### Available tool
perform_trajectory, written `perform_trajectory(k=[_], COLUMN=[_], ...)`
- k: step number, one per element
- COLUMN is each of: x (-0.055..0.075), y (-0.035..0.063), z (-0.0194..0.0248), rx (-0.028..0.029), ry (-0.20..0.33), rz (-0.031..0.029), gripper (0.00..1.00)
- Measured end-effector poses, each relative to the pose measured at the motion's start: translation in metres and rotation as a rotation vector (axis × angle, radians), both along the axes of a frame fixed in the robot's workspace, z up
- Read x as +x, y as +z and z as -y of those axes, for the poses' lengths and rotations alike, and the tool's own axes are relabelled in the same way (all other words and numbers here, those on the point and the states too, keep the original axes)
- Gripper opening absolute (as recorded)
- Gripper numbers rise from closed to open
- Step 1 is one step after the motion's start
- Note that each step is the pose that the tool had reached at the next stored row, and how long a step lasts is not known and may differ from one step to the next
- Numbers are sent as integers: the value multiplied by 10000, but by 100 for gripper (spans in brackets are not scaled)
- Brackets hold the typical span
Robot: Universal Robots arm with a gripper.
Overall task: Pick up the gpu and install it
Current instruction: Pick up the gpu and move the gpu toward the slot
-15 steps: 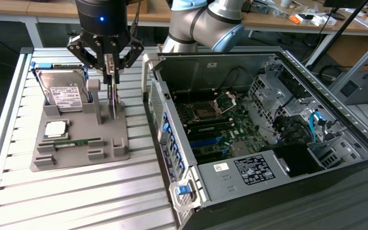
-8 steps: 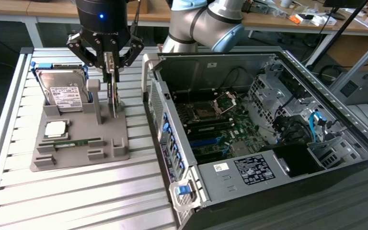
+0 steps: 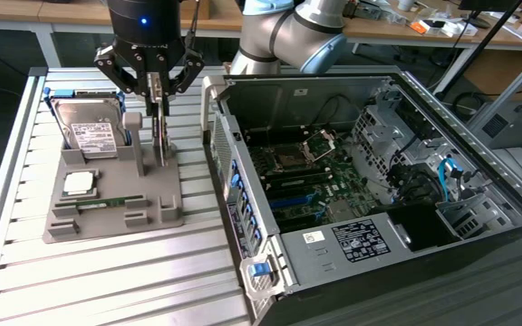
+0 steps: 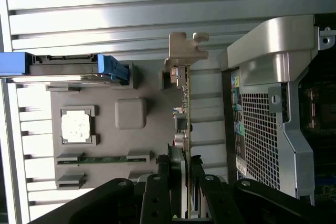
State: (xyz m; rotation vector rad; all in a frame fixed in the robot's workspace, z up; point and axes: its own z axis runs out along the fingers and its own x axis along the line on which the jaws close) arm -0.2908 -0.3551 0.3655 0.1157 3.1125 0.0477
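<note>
End effector (image 3: 158, 103) pinching gpu (image 3: 161, 139) upright in gray holder (image 3: 107, 227) w/ hard drive (image 3: 93, 136), CPU (image 3: 79, 181), RAM (image 3: 107, 202).

My jaws: black, semi-gloss metal links. The gpu (image 4: 187, 108): green lacquered circuit board with a bare silver metal bracket (image 4: 185, 48). Holder (image 4: 149, 145): matt grey plastic, faintly rough. Bench (image 4: 105, 9): ribbed aluminium, satin sheen. Computer case (image 4: 294, 145): dull grey sheet metal, perforated. Hard drive (image 3: 93, 136): shiny metal, white paper label.
</note>
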Motion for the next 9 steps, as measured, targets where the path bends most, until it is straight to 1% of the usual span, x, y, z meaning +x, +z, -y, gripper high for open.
perform_trajectory(k=[9], x=[0], y=[27], z=[0], rx=[2], ry=[0], rz=[0], gripper=[27])
